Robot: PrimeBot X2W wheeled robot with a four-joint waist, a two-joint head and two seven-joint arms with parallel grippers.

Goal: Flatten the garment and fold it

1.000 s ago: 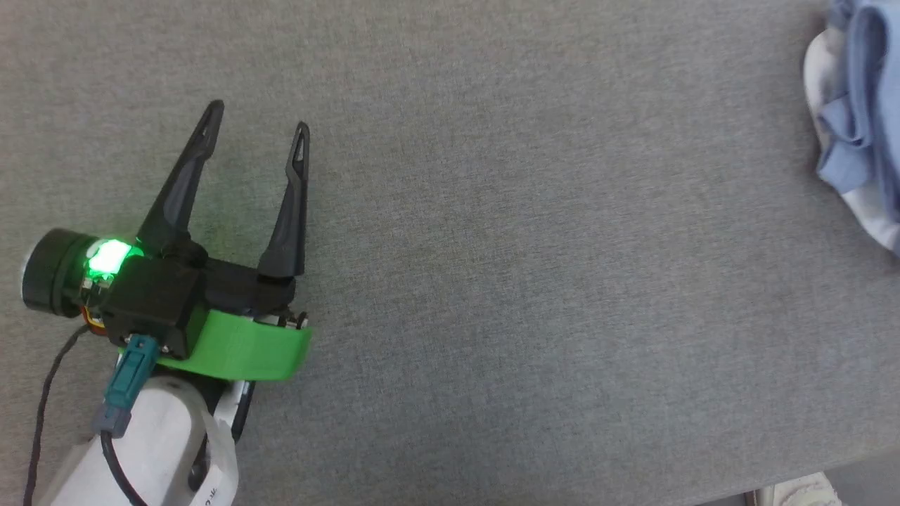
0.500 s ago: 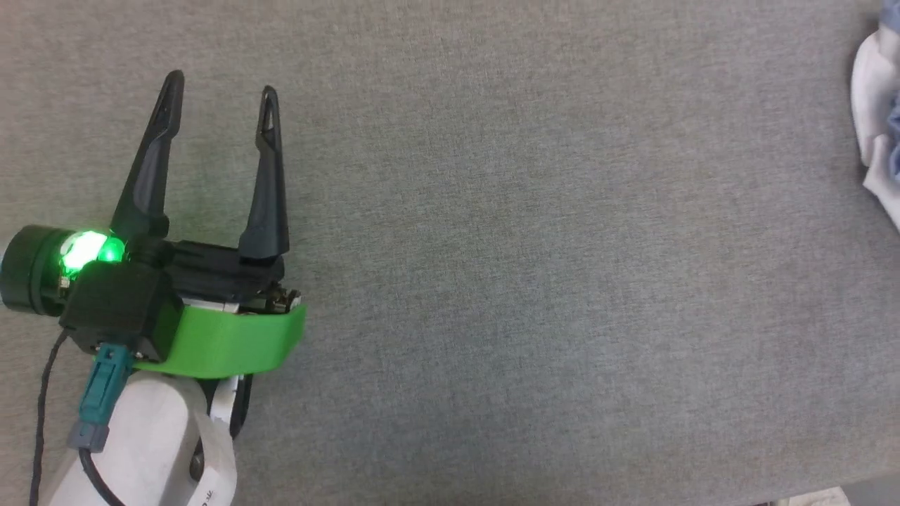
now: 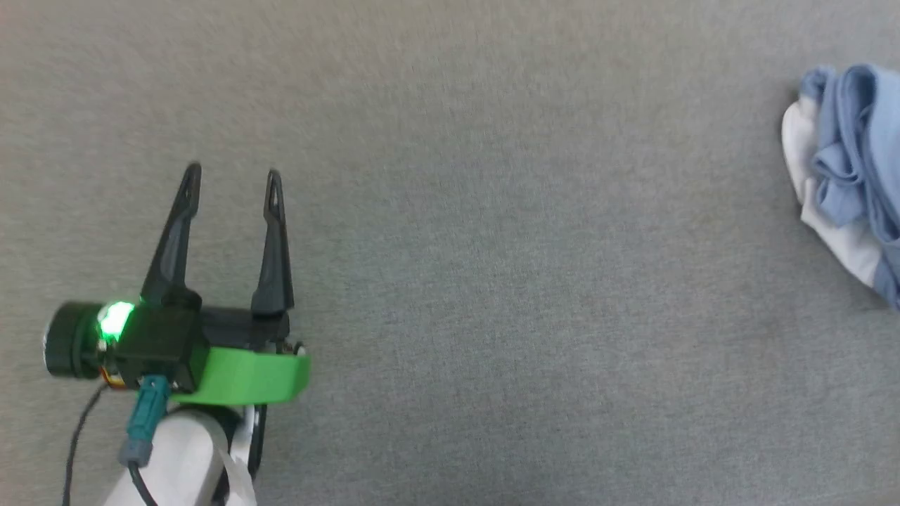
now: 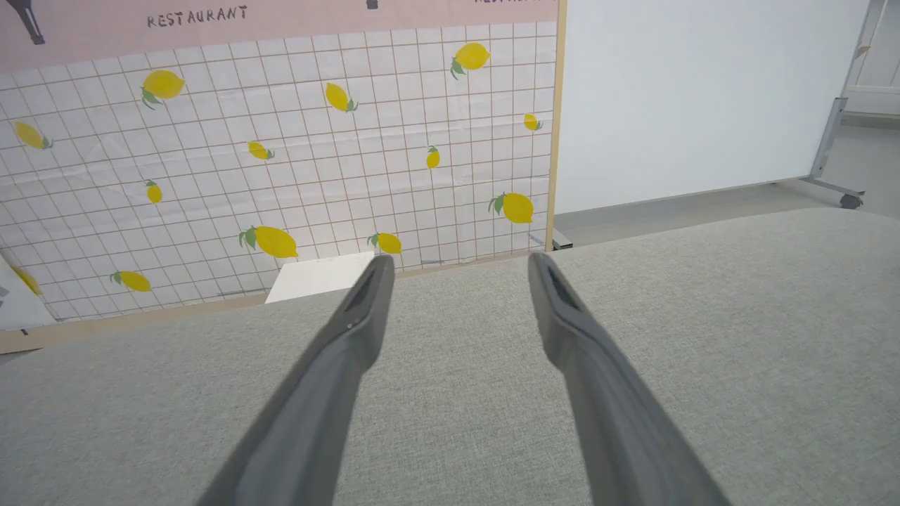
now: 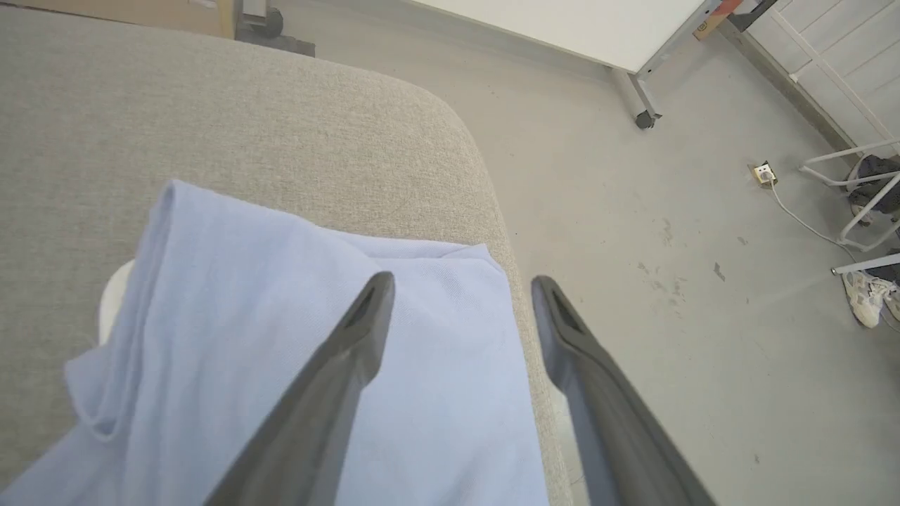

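Right now the biggest thing on my feeds is the grey fabric-topped desk [image 3: 492, 281], running edge to edge in the head view. Behind its far edge, on the left wrist camera, I see a tiled backdrop printed with lemons [image 4: 281, 154] at 10 o'clock and a plain white panel [image 4: 703, 91] at 2 o'clock. The garment [image 3: 854, 140], light blue with some white showing, lies bunched at 3 o'clock in the head view, cut off by the frame; the right wrist camera puts it by the desk's rounded corner. The left tool [image 3: 232, 172] sits at 8 o'clock over bare desk, well apart from the garment, fingers spread and gripping nothing. The right tool [image 5: 462, 280] hangs above the garment, jaws parted, no cloth pinched between them. A white shoe [image 5: 861, 299] stands on the floor [image 5: 668, 246] at 3 o'clock.
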